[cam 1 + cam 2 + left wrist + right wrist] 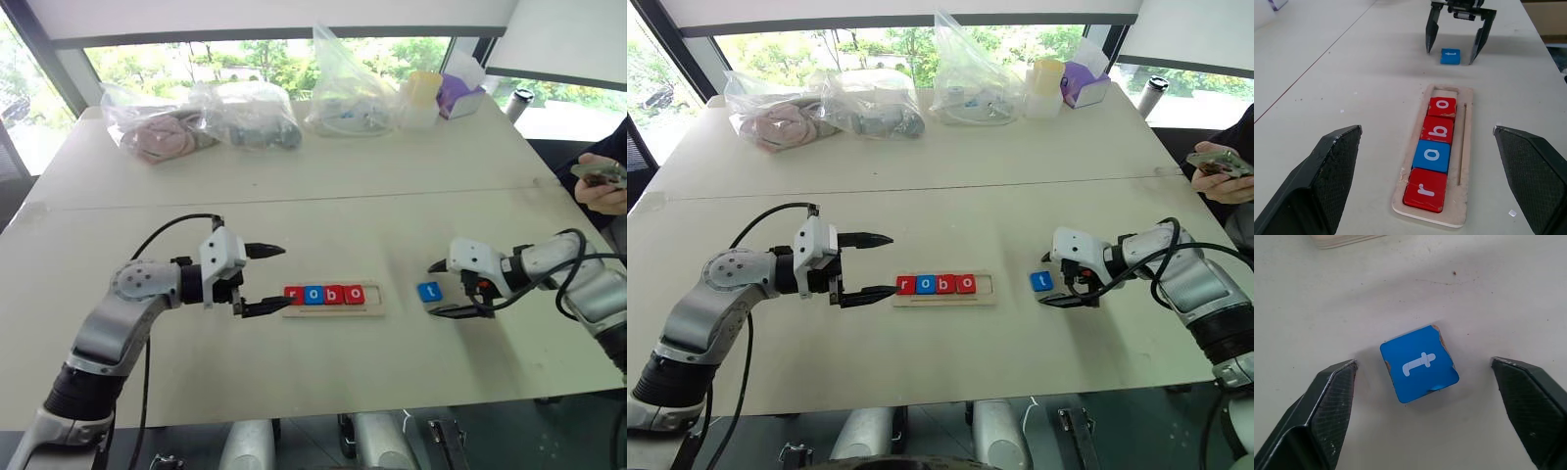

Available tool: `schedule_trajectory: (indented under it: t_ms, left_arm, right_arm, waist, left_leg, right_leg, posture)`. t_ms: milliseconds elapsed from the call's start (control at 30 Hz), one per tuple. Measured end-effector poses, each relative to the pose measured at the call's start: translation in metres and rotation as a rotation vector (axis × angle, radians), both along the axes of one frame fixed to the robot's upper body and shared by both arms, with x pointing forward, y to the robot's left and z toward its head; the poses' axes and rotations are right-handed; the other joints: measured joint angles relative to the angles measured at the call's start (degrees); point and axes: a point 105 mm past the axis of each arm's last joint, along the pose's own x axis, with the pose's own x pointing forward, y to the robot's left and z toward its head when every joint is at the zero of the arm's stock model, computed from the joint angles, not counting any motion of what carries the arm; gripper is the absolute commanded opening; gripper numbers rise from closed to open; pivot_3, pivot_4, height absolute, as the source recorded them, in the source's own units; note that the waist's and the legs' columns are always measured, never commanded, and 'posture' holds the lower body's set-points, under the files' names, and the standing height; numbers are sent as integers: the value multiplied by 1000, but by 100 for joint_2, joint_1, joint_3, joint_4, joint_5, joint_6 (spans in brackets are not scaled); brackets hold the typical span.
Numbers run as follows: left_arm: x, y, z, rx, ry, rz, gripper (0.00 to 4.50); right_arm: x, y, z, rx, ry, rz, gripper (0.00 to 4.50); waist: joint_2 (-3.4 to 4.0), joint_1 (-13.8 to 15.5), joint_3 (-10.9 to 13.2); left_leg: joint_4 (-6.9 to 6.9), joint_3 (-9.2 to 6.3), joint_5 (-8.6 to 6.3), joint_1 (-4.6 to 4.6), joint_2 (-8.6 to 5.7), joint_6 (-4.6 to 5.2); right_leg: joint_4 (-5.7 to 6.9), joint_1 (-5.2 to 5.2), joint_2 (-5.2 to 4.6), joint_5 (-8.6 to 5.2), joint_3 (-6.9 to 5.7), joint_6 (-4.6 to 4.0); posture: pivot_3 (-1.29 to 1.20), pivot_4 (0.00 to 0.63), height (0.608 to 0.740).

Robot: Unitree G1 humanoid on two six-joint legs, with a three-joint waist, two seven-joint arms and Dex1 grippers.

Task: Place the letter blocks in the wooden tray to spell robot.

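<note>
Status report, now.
Left hand open by wooden tray. Right hand open, straddling blue t block, not gripping. Tray reads r-o-b-o. Path clear.

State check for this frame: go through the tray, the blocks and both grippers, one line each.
Tray: flat on the table, four slots filled, the end slot nearest the t block free.
r, o, b, o blocks: seated in the tray, letters up.
t block: loose on the table, letter up, not gripped.
Left gripper: open, holding nothing, at the tray's r end.
Right gripper: open, fingers straddling the t block without touching it.
</note>
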Motion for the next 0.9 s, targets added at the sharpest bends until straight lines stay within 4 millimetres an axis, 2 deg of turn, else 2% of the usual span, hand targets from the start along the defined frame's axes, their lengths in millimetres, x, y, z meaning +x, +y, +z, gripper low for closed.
schedule_trajectory:
  t_ms: [133,233,300,533,667,900]
  left_arm:
    - [0,0,0,0,0,1,4500]
    - [0,0,0,0,0,1,4500]
    - [0,0,0,0,0,1,4500]
    - [0,0,0,0,-1,1,4500]
    - [0,0,0,0,-1,2,4500]
    - [1,0,0,-1,-2,6,4500]
  right_arm:
    - [1,1,1,6,-2,-2,1130]
    - [3,0,2,-4,-20,-13,1120]
    - [5,7,4,5,-30,-14,1120]
    - [-4,59,30,60,-61,103,1120]
    - [-6,72,25,68,-45,109,1120]
    - [-8,79,19,66,-12,104,1120]
  waist:
    - [0,9,0]
    - [0,16,0]
    - [0,3,0]
    - [1,17,0]
    - [0,34,0]
    - [0,24,0]
  left_leg:
    - [1,0,0,3,0,0]
    - [1,0,0,3,-1,0]
    - [1,0,0,3,-1,0]
    - [1,-7,0,3,-1,0]
    - [4,-6,0,1,-2,-1]
    - [3,-8,0,2,-2,-1]
  right_leg:
    - [1,4,0,1,0,-1]
    - [1,4,-1,1,0,-1]
    - [2,4,0,1,0,-1]
    - [10,1,2,1,0,-1]
    - [9,3,0,0,-1,-1]
    - [10,2,0,1,-1,-1]
  posture:
    - [0,150,740]
    - [0,150,740]
    - [0,150,740]
    - [0,150,740]
    - [0,150,740]
    - [0,150,740]
